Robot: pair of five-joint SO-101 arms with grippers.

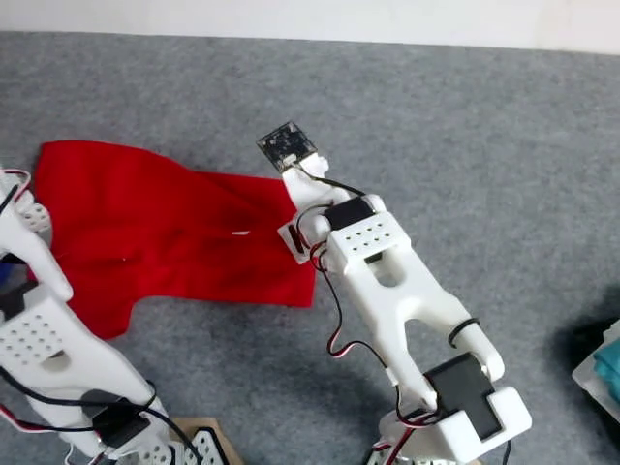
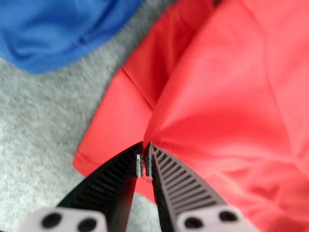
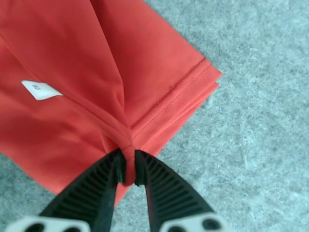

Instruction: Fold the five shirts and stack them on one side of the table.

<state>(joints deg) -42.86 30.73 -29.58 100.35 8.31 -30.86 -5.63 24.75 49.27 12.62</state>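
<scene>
Pinched shut, my left fingers (image 2: 171, 181) hold a hem and my right fingers (image 3: 161, 188) a bunched fold of the soft red fabric shirt (image 1: 165, 232), spread toward the grey table's (image 1: 465, 126) left edge. Light and limp, it should sag between holds; hems and corners likely grip best.

White printed left arm (image 1: 48, 349) lower left, right arm (image 1: 407, 300) centre-right. Black servo (image 1: 465, 383), red-black-white cables (image 1: 336, 329), dark circuit board (image 1: 287, 145). Left tool (image 2: 144, 162), right tool (image 3: 126, 169): black ribbed fingers (image 3: 166, 186), white holed bases (image 2: 67, 220).
</scene>
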